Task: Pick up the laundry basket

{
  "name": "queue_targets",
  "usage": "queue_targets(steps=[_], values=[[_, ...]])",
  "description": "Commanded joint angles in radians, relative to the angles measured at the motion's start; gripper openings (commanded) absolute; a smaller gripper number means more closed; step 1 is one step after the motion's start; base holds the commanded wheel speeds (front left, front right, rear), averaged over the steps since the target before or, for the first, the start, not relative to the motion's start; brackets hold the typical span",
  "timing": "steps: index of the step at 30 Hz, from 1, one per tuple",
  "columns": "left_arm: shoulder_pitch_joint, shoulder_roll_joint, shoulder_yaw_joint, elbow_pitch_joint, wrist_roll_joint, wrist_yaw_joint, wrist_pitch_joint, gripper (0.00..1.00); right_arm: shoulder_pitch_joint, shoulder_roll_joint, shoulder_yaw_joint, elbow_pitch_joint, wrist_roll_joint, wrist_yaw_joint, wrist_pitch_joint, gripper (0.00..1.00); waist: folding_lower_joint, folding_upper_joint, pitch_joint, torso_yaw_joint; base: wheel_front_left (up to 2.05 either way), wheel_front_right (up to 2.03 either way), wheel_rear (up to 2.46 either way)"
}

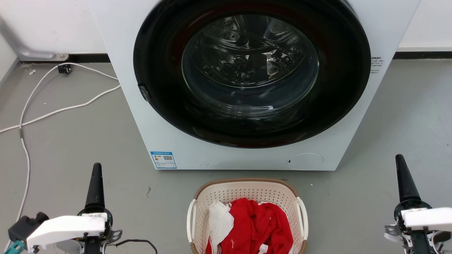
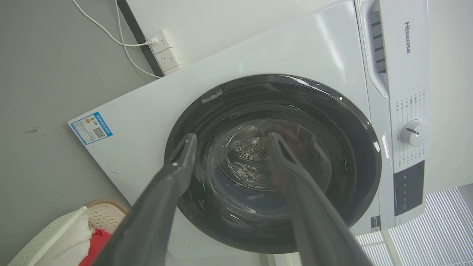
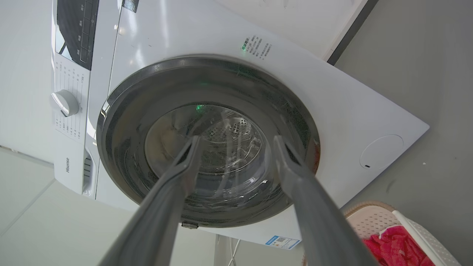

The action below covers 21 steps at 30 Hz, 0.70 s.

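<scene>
The left gripper (image 1: pixel 96 168) is seen at the lower left of the head view and the right gripper (image 1: pixel 400 159) at the lower right, each with its dark fingers pointed up the view. In the wrist views, both pairs of fingers are spread apart and nothing is held between them (left (image 2: pixel 232 138), right (image 3: pixel 236 140)).

Between the two grippers, and well apart from both, the laundry basket (image 1: pixel 247 193) is set on the grey floor (image 1: pixel 70 148) at the bottom centre of the head view. Its brown rim and white side handles are untouched. A red garment (image 1: pixel 263 222) is heaped in it, with a white cloth (image 1: pixel 220 220) lying against the garment's left side.

Just beyond the basket, the white washing machine (image 1: pixel 183 141) is stood with its round dark door (image 1: pixel 247 70) shut; the steel drum is glimpsed through the glass. A blue label (image 1: pixel 163 159) is stuck at the machine's lower left corner.

Farther off to the left, a white cable (image 1: pixel 53 111) is trailed across the floor toward the wall.
</scene>
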Motion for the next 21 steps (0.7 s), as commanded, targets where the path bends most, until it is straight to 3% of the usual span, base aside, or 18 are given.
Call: queue_targets(steps=[1,6,12,21], values=[[-0.002,0.004,-0.006,-0.044,0.057,0.012,-0.011,1.00,-0.027,-0.003,-0.002,-0.040,-0.063,0.002,-0.012,1.00,0.0000,0.0000,0.001,0.000,0.00,0.00,0.00],[0.006,0.004,-0.039,-0.103,0.167,0.043,-0.029,1.00,-0.030,-0.003,0.016,-0.109,-0.209,0.002,-0.030,1.00,0.0000,0.0000,0.003,0.001,0.00,0.00,0.00],[0.021,0.004,-0.088,-0.160,0.325,0.047,-0.050,1.00,-0.021,-0.003,0.056,-0.177,-0.396,0.002,-0.050,1.00,0.0000,0.0000,0.006,0.000,0.00,0.00,0.00],[0.029,0.007,-0.176,-0.216,0.577,0.068,-0.078,1.00,-0.002,-0.003,0.081,-0.220,-0.574,0.002,-0.079,1.00,0.0000,0.0000,0.011,-0.002,0.00,0.00,0.00]])
